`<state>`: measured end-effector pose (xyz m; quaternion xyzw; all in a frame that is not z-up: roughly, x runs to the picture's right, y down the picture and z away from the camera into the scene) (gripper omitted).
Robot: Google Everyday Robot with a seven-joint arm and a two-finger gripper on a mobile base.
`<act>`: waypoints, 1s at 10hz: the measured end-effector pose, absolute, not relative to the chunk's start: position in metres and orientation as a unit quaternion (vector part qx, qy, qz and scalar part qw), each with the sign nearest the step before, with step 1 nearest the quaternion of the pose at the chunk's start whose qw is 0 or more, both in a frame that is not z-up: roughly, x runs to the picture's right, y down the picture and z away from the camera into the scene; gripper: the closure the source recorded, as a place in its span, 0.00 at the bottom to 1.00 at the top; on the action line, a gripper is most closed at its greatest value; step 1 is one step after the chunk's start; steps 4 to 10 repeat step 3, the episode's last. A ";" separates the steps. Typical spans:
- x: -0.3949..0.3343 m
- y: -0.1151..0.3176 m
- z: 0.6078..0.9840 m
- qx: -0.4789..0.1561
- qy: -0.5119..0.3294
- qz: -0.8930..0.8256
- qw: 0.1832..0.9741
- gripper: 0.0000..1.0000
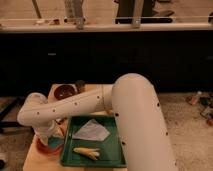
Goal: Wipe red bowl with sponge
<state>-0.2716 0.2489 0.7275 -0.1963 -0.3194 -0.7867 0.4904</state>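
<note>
A red bowl sits at the front left of the small wooden table. My gripper hangs from the white arm and reaches down into this bowl, its tip hidden by the wrist. A blue-green patch, seemingly the sponge, lies at the bowl's right rim just under the gripper. I cannot tell whether the gripper holds it.
A dark brown-red bowl stands at the table's back left, with a small dark cup beside it. A green tray to the right of the red bowl holds a white cloth and a yellow banana-like item. A dark counter wall runs behind.
</note>
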 end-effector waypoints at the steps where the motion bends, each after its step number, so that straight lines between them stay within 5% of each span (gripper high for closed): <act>1: -0.272 0.249 0.727 -0.196 -0.319 -0.787 0.490 0.61; 3: -0.272 0.249 0.727 -0.196 -0.320 -0.787 0.490 0.43; 10: -0.272 0.249 0.727 -0.196 -0.320 -0.787 0.490 0.43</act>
